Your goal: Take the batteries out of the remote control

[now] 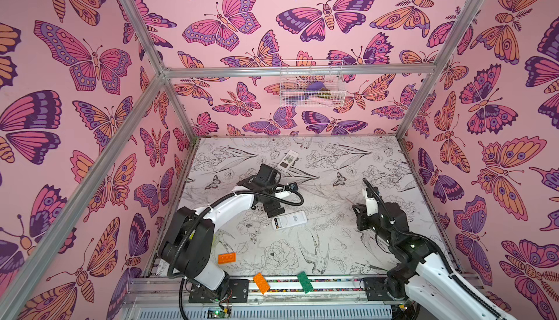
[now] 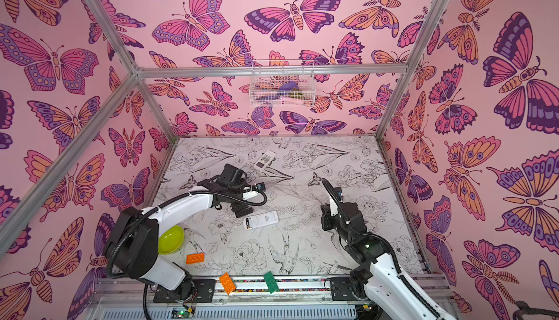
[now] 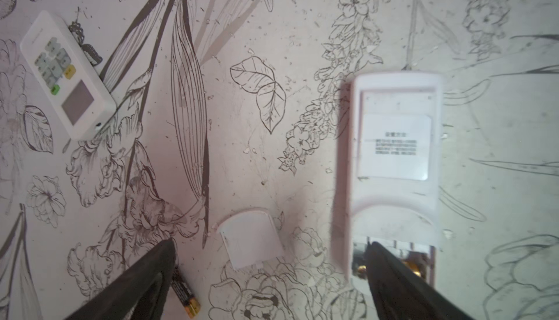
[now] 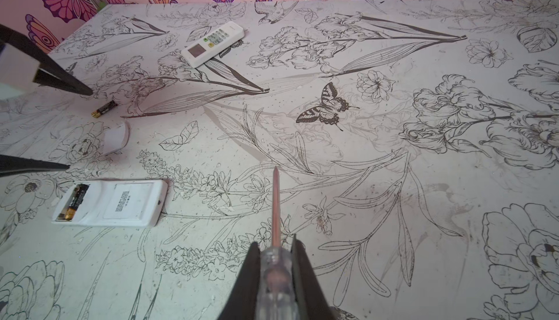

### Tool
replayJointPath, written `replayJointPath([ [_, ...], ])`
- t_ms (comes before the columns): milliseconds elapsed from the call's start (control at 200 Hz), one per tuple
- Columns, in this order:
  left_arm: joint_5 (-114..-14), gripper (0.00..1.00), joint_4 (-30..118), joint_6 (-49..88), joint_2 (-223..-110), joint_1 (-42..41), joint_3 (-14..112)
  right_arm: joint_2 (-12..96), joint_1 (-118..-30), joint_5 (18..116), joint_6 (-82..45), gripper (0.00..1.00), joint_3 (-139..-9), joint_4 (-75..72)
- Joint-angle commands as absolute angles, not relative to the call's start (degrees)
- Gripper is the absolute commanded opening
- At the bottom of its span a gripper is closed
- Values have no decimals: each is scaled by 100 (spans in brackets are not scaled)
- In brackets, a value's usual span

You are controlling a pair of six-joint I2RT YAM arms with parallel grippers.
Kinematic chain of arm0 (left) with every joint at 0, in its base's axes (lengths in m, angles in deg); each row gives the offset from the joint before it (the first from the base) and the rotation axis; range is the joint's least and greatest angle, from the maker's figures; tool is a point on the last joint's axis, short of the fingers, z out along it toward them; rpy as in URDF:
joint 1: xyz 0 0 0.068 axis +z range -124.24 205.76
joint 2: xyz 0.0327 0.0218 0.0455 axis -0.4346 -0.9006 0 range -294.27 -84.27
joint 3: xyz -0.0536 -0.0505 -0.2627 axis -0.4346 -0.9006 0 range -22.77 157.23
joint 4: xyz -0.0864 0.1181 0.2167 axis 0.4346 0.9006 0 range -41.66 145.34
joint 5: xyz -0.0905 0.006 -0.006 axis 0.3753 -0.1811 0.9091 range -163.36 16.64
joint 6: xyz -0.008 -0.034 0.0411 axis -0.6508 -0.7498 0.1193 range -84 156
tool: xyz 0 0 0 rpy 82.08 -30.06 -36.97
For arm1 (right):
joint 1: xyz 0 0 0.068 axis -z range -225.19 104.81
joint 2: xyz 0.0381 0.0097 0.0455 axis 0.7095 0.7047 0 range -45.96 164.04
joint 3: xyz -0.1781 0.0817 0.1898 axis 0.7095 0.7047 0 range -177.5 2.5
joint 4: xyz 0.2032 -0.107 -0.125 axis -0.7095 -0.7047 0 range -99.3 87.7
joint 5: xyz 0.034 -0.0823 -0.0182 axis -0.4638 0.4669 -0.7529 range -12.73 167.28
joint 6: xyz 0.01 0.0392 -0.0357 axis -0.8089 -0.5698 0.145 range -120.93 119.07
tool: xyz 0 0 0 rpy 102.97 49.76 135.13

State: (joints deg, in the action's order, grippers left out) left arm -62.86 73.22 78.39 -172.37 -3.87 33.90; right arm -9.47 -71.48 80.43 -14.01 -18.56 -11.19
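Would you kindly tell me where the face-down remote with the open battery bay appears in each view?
Top view: face-down remote, mid-table.
Top view: face-down remote, mid-table.
Left wrist: face-down remote beside the loose cover, label up.
Right wrist: face-down remote beside the loose cover, battery showing.
Shared landmark: face-up remote, in all four.

I see the flower-printed table [image 1: 348,243] holding a face-down remote [image 1: 289,220], a face-up remote [image 1: 288,159], one loose battery [image 4: 104,109], a white cover [image 4: 115,138] and an orange brick [image 1: 227,258].
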Motion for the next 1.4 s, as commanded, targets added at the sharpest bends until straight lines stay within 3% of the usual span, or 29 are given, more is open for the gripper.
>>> replayJointPath([
  [0, -5829, 100, 7853, 7324, -17032, -395, 3001, -964, -7121, 7899, -1491, 0, -2036, -1041],
  [611, -5633, 96, 7453, 7922, -17672, -507, 2610, -1218, -7121, 7958, -1429, 0, -1874, -1054],
  [931, -5745, 78, 7435, 7892, -17899, -632, 2642, -1322, -7112, 8004, -1398, 0, -1946, -1285],
  [1207, -5714, 48, 7417, 7928, -17809, -632, 2665, -1347, -7085, 7987, -1411, 0, -1908, -1212],
  [1392, -5558, 47, 7712, 7934, -18007, -838, 3221, -1309, -7051, 7951, -1560, 0, -1902, -1102],
])
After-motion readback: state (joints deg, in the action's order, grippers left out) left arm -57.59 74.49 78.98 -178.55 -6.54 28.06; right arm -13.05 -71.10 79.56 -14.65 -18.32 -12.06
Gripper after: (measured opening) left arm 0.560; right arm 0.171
